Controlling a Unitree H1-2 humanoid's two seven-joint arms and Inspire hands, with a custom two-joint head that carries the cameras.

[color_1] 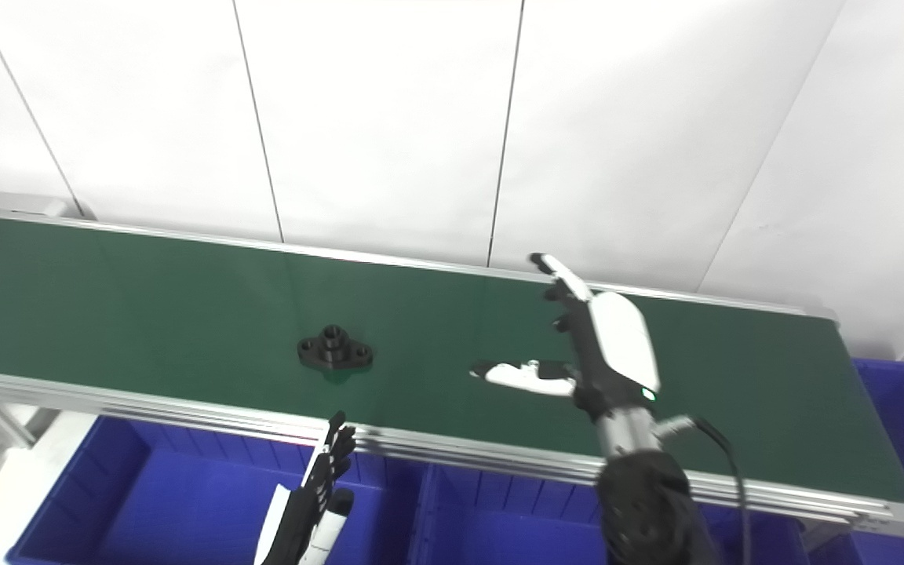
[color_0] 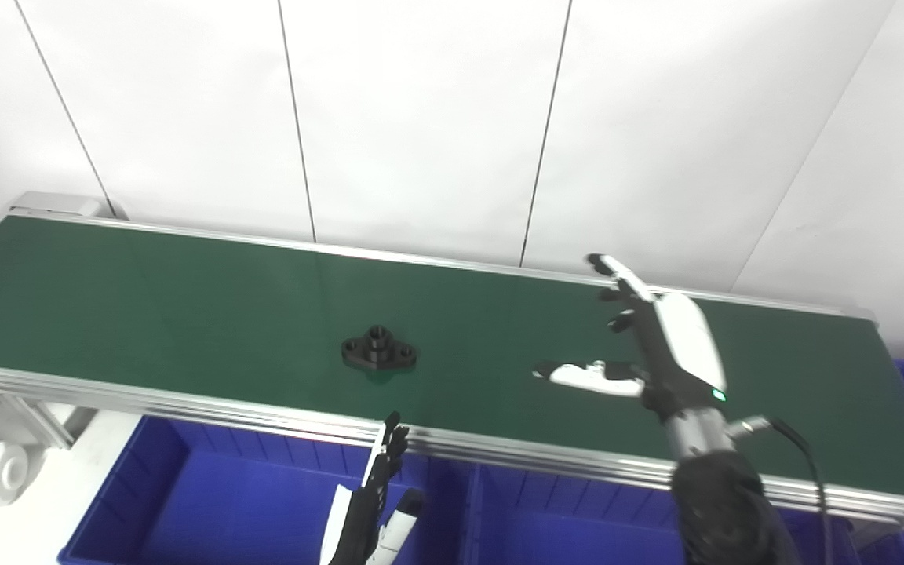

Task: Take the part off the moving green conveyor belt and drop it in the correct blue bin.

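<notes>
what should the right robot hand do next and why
Probably sweep the right robot hand leftward and down toward the black flanged part. It is open above the green conveyor belt, well right of the part, which lies untouched; the left robot hand waits over a blue bin.

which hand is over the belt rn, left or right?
The right hand, open, fingers spread above the green belt, right of the black part. The left hand sits low over the blue bins, off the belt.

Black part (color_0: 379,348) on plain green belt (color_0: 146,298); blue bins (color_0: 224,502); white-and-black robot hand (color_0: 644,337).
</notes>
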